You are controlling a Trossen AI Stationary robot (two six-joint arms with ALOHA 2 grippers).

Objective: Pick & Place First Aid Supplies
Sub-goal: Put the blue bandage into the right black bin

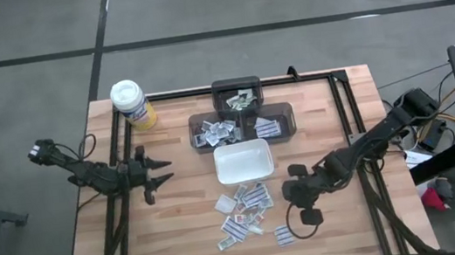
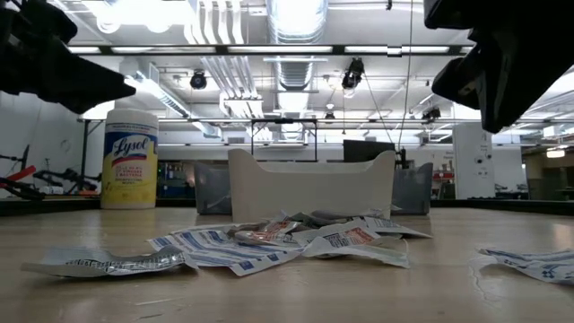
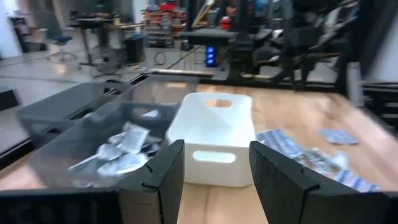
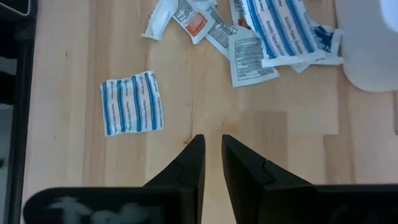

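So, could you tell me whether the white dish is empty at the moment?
Empty, as far as the high view shows: the white dish has a bare white floor, while loose packets lie outside it on the table.

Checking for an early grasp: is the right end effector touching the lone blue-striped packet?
Apart. The right wrist view shows bare wood between the right end effector and the blue-striped packet, which lies flat off to one side, and nothing between the nearly closed fingers.

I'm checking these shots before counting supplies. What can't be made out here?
- Inside of the white dish: low view, its own front wall hides it.
- Print on the loose packets: high view, too small to read.
- Packets in the dark bins: left wrist view, blurred.
- Arm above the right pincer: low view, cut off by the top edge.
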